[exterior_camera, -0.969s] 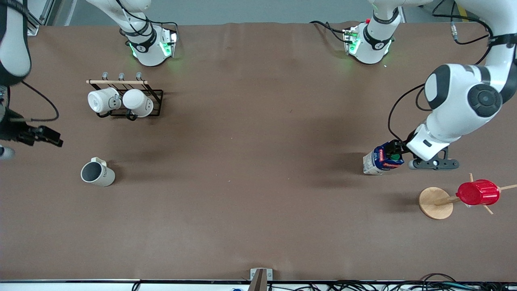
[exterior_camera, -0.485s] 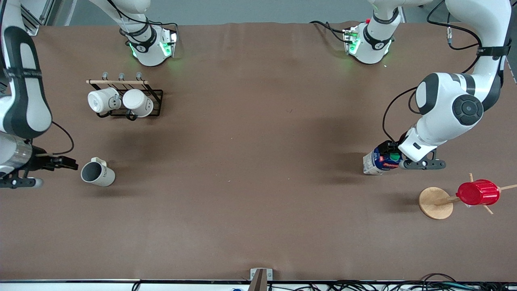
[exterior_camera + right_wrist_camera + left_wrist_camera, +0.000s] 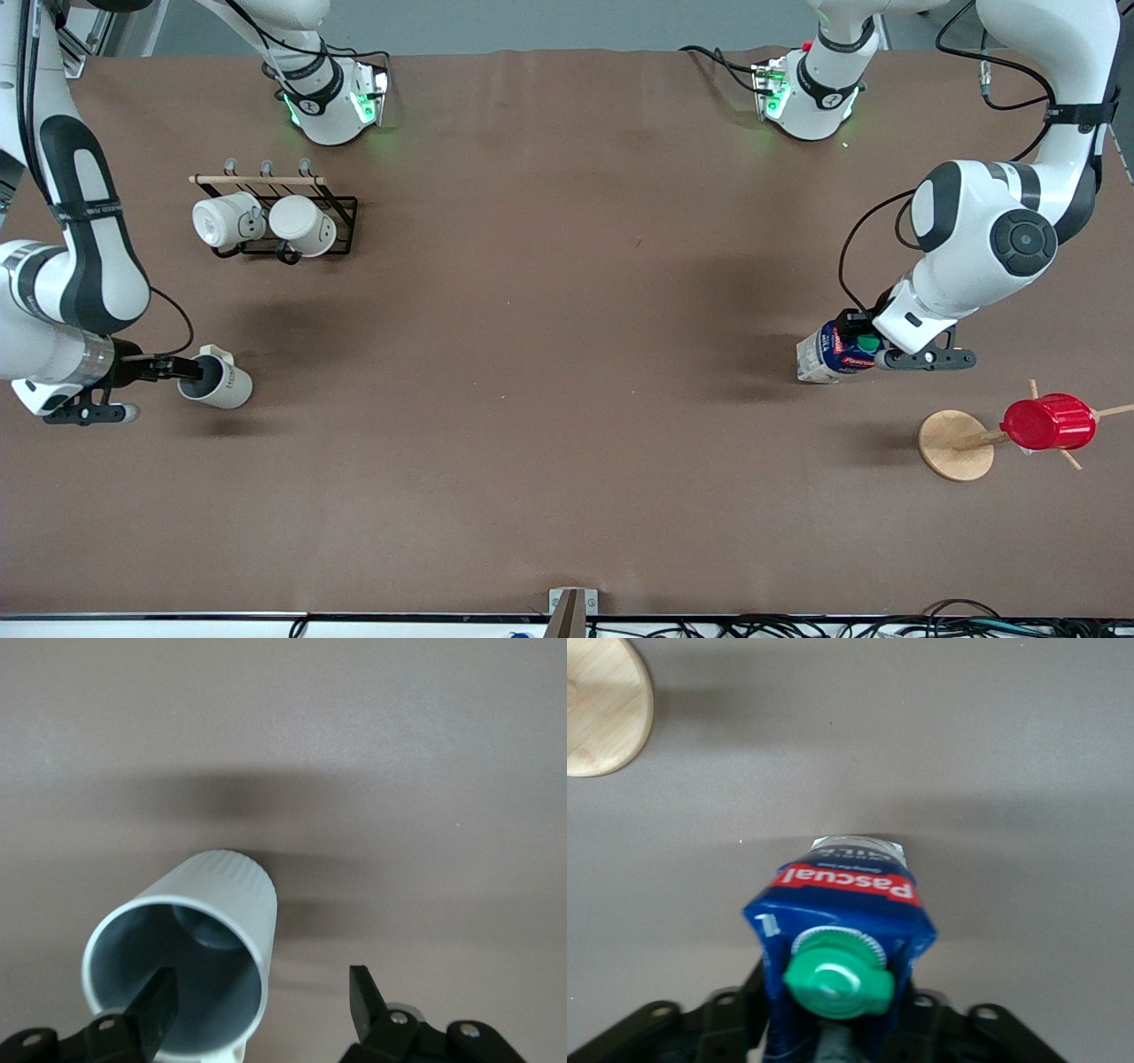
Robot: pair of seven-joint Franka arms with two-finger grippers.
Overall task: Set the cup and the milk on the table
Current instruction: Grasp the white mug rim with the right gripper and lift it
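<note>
The cup stands upright on the brown table near the right arm's end, its dark mouth toward my right gripper. That gripper is open: in the right wrist view one finger is inside the cup and the other is outside it. The milk is upright, with its base at the table near the left arm's end. My left gripper is closing on its gable top. In the left wrist view the fingers show on both sides of the milk.
A black rack with two white mugs stands farther from the front camera than the cup. A round wooden disc with pegs carries a red ribbed cup, nearer to the camera than the milk. The disc also shows in the left wrist view.
My right arm swung in and brought its open gripper to the cup's mouth. My left gripper shifted slightly at the milk, which stays at the same spot.
</note>
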